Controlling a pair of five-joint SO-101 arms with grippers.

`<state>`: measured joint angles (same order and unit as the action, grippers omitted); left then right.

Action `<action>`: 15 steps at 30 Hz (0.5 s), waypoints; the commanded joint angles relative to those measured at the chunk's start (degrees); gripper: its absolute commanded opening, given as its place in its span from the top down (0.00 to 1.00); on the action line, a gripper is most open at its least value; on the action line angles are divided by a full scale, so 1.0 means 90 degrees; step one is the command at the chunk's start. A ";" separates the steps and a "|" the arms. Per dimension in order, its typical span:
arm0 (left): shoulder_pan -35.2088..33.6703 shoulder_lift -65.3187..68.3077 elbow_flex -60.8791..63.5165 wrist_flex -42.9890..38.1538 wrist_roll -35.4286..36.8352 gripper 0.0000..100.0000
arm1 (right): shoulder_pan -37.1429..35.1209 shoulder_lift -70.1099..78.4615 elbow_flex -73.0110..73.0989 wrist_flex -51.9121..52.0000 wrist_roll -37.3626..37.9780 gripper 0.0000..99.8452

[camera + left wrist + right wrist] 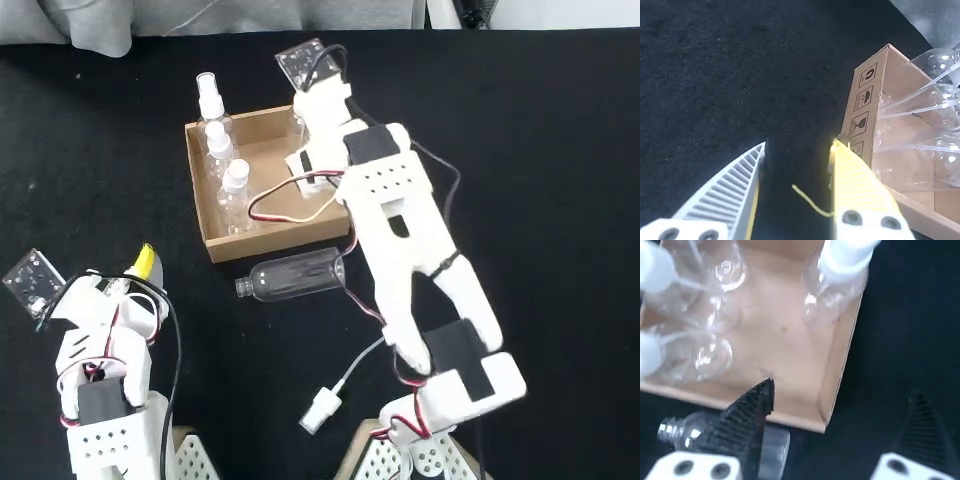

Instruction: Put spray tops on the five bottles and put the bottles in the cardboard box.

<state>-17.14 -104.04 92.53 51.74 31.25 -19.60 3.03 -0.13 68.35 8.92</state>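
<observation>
Cardboard box (pixel 270 243) sits open-topped on the black worktop (pixel 520 130), towards its far side in the high view. The right arm (pixel 400 230) stretches from its base at the near edge out across the box, and its right end effector (pixel 841 390) hangs above the box's right wall. Its black fingers (pixel 752 412) are spread wide and carry nothing. The left arm (pixel 100 360) stands folded at the near left corner. The left end effector (pixel 799 145) is low over the worktop, close to the box's printed outer wall (pixel 865 105). Its grey and yellow fingers (pixel 855 185) are parted and empty.

Inside the box, three capped bottles (pixel 218 145) stand upright in a row along the left wall, their white tops above the rim. A fourth bottle (pixel 837 285), also capped, stands by the right wall near the far corner, just ahead of the right end effector's fingers.

One uncapped bottle (pixel 295 275) lies on its side on the worktop just outside the box's near wall, with its bare threaded neck pointing to the left in the high view. The loose spray top (pixel 322 410) lies on the worktop close to the right arm's base, its thin tube trailing away towards that arm.
</observation>
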 commanded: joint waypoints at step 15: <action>-0.0063 -0.0059 -0.0093 -0.0166 -0.0049 0.81 | 0.0166 -0.1490 -0.0142 0.2569 0.1133 0.65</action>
<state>-17.14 -104.04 92.53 51.74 31.25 -19.60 -6.11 -0.13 88.48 18.24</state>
